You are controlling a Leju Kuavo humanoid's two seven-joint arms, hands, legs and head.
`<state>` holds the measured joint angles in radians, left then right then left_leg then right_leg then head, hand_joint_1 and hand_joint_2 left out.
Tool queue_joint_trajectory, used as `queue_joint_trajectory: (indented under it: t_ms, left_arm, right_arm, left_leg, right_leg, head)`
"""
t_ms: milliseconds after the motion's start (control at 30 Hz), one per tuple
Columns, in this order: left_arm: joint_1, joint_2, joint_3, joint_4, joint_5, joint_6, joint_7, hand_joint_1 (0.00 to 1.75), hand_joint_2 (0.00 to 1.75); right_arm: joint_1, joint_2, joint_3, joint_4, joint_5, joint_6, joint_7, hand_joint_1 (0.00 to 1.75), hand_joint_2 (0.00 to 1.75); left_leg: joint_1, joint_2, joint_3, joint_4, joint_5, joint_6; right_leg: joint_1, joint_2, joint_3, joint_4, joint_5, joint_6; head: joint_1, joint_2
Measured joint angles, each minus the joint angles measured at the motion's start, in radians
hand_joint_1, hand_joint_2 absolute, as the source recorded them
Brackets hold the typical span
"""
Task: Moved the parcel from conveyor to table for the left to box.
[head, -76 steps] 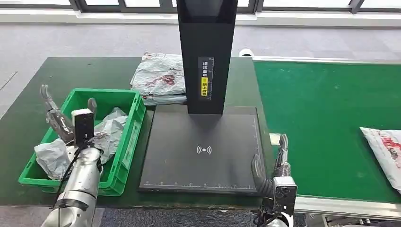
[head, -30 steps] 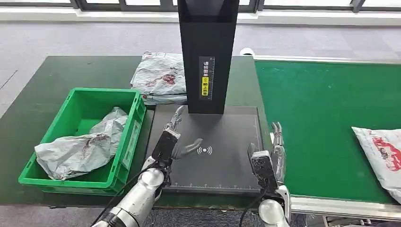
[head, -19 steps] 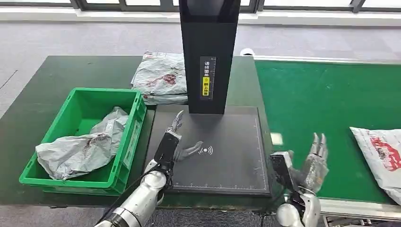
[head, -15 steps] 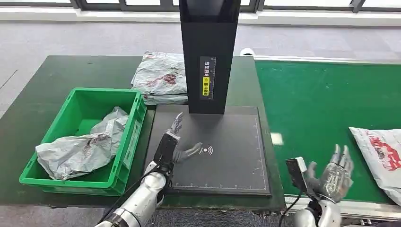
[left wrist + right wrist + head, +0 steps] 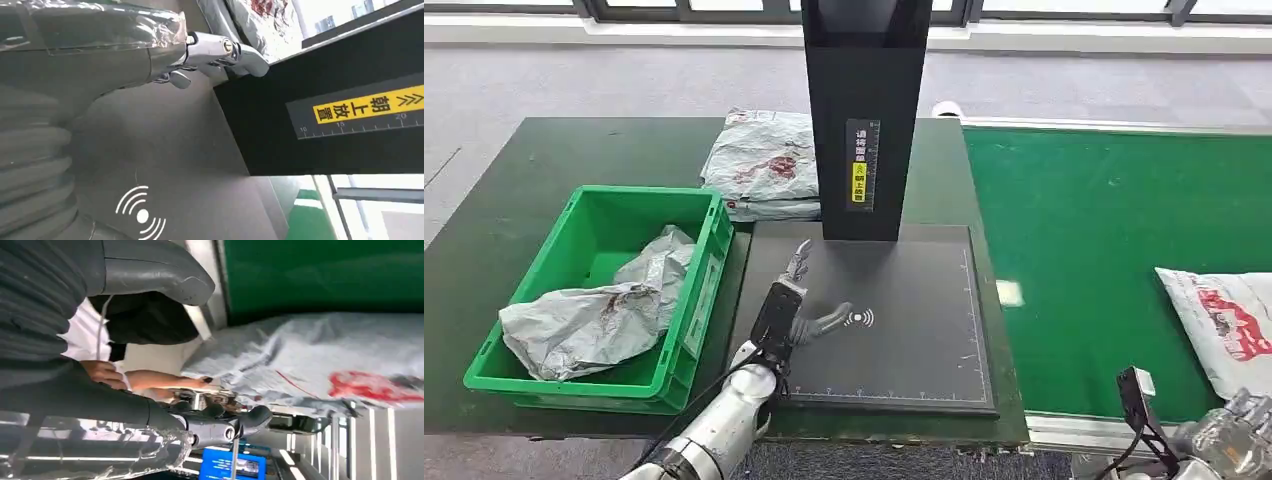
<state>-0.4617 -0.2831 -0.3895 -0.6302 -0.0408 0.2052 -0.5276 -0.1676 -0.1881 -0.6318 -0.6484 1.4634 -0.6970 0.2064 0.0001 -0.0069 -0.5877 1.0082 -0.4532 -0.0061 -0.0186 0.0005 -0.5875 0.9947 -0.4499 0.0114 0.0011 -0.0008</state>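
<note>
A white-grey parcel (image 5: 1224, 325) with red print lies on the green conveyor (image 5: 1084, 250) at its far right. My right hand (image 5: 1239, 440) hangs low off the conveyor's front edge, just below the parcel, holding nothing. In the right wrist view the thumb (image 5: 155, 277) and fingers (image 5: 225, 422) stand apart, with the parcel (image 5: 320, 365) beyond them. My left hand (image 5: 796, 300) hovers open over the black scanner pad (image 5: 904, 340), fingers (image 5: 220, 50) stretched toward the black post (image 5: 370, 107).
A green bin (image 5: 714, 250) at the table's left holds a crumpled grey parcel (image 5: 594, 320). More parcels (image 5: 764, 165) are stacked behind the pad, left of the scanner post (image 5: 862, 120). A person's hand (image 5: 107, 374) shows past my right hand.
My right hand swung from beside the scanner pad rightward and down to the conveyor's front edge. The parcel crept left on the belt. My left hand left the bin and now holds over the pad.
</note>
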Motion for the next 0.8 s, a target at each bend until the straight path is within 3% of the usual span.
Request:
queue_joint_trajectory:
  t_ms: [200, 800]
  left_arm:
    - [-0.019, -0.01, 0.002, 0.02, 0.0, 0.002, 0.007, 0.0, 1.75]
    - [-0.05, -0.007, 0.035, 0.047, 0.01, 0.014, 0.029, 0.0, 1.75]
  right_arm:
    - [-0.055, -0.043, -0.006, 0.115, 0.058, 0.0, 0.088, 0.0, 1.75]
    - [-0.166, -0.088, -0.01, 0.249, 0.101, 0.001, 0.113, 0.0, 1.75]
  left_leg:
    - [0.0, 0.001, 0.0, 0.0, 0.0, 0.0]
    - [0.0, 0.0, 0.0, 0.0, 0.001, 0.0]
  right_leg:
    - [0.0, 0.001, 0.0, 0.0, 0.0, 0.0]
    - [0.0, 0.0, 0.0, 0.0, 0.0, 0.0]
  head:
    - [0.0, 0.0]
    - [0.0, 0.0]
